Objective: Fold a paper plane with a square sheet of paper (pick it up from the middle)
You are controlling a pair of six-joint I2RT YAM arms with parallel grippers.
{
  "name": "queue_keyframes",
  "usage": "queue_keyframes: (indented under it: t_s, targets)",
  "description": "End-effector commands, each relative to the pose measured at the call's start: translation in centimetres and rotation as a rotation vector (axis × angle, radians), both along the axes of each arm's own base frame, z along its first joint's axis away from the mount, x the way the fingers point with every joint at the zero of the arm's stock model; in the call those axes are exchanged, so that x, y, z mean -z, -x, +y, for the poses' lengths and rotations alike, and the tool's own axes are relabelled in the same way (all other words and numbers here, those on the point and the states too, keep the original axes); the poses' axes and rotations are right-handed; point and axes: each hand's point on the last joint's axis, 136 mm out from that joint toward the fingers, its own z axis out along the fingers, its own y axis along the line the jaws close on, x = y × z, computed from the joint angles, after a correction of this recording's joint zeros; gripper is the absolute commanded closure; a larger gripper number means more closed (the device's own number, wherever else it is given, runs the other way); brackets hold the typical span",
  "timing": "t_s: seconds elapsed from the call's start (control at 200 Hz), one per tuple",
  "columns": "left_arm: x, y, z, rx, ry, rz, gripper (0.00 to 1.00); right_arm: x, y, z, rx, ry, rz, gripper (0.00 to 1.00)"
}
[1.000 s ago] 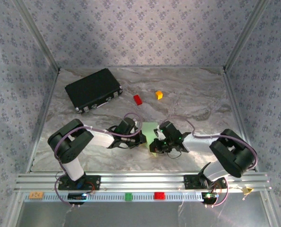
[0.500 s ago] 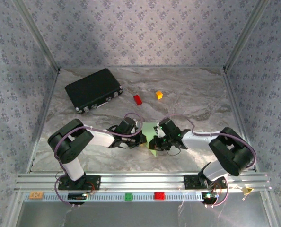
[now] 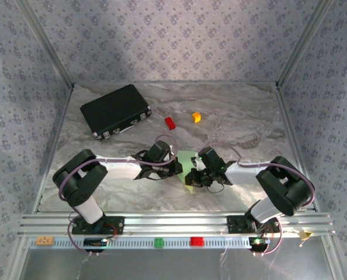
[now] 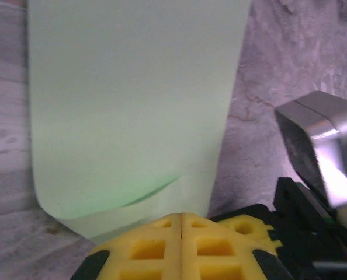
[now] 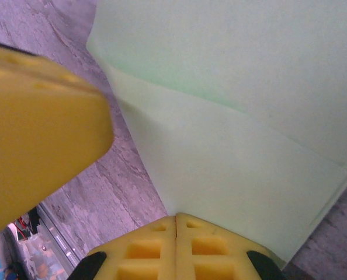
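**Bench (image 3: 249,116), marbled grey, as you see it from above**

1. Left arm. The base sits at the lower left of the frame. The upper link is folded back over it, and the forearm lies low, reaching right toward the middle. The left hand (image 3: 174,170) points right, at the edge of the paper.
   - In your left wrist view, its yellow fingers (image 4: 153,248) are pressed together with no gap.
   - Their tips rest at the near edge of the paper, beside a small turned-up flap.
   - You cannot tell whether any paper is caught between them.

2. Right arm. The base sits at the lower right, with the elbow bulked above it. The forearm stretches left, low over the bench. The right hand (image 3: 191,179) faces the left one from close by, across the paper.
   - In your right wrist view, its fingers (image 5: 205,251) are also pressed together.
   - Their tips meet the paper's near corner, below a diagonal fold line.
   - You cannot tell whether they grip it.

3. Square sheet of paper (image 3: 187,160). It is pale green and partly folded, and lies on the bench at centre frame between the two hands.

4. Black case (image 3: 115,111), upper left, well apart from the paper.

5. Red block (image 3: 170,122) and orange block (image 3: 196,116), just above centre and near each other.
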Motion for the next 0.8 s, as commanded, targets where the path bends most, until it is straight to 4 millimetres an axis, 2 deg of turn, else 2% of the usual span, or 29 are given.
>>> queue_keyframes:
  t_s: [0.0, 0.11, 0.32, 0.485, 0.795]
  targets:
    - [0.2, 0.7, -0.3, 0.017, -0.031, -0.008, 1.0, 3.2, 1.7, -3.0, 0.029, 0.136, 0.077, 1.0]
    - [1.5, 1.1, -0.7, 0.029, -0.059, 0.018, 1.0, 3.3, 1.7, -3.1, 0.036, 0.131, 0.079, 1.0]
    - [3.9, 0.5, 0.4, -0.001, -0.122, 0.039, 1.0, 3.4, 1.8, -3.3, 0.04, 0.134, 0.082, 1.0]
    - [4.4, -0.9, 1.9, -0.04, -0.145, 0.036, 1.0, 3.4, 1.8, -3.4, 0.039, 0.138, 0.081, 1.0]
    - [4.2, -3.9, 4.0, -0.112, -0.106, -0.001, 1.0, 3.4, 1.7, -3.7, 0.043, 0.136, 0.077, 1.0]
